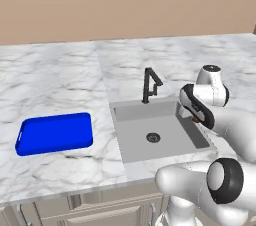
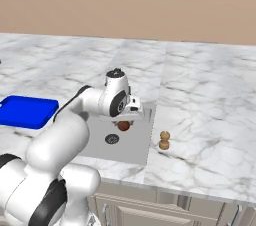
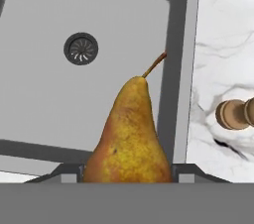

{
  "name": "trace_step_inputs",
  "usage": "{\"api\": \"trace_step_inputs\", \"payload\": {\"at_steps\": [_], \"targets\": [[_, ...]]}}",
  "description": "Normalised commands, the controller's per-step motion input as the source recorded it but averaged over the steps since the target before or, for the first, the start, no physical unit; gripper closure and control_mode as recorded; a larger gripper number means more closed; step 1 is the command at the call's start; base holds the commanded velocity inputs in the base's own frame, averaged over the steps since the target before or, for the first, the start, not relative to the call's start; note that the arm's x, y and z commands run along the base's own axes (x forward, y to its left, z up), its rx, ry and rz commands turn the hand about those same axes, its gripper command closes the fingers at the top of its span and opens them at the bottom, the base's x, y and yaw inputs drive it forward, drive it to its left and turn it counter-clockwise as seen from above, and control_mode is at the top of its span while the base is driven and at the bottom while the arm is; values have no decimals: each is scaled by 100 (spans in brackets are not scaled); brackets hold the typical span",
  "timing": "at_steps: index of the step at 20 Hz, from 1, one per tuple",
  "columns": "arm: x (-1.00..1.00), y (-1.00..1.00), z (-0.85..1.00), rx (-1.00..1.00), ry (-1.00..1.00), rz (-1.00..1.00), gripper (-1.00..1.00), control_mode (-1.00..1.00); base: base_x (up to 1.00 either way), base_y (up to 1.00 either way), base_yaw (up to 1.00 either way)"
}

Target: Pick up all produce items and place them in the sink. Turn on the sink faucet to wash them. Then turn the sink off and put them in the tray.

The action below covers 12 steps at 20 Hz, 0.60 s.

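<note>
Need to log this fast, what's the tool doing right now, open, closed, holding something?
Tool: closed on the pear, holding it above the sink.

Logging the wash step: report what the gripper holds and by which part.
The gripper holds a pear by its wide lower body, stem pointing away from the hand, above the right side of the sink. The fingertips themselves are visible on either side of the fruit.
</note>
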Motion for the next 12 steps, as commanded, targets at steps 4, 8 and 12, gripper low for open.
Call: {"api": "trace_step_inputs", "payload": {"at_steps": [4,8,12], "targets": [[3,0,-23,0,-1,13,100,-100,0,0,0],[7,5,-23,0,0,8,100,-100,0,0,0],[22,19,-21,0,0,4,100,-100,0,0,0]]}}
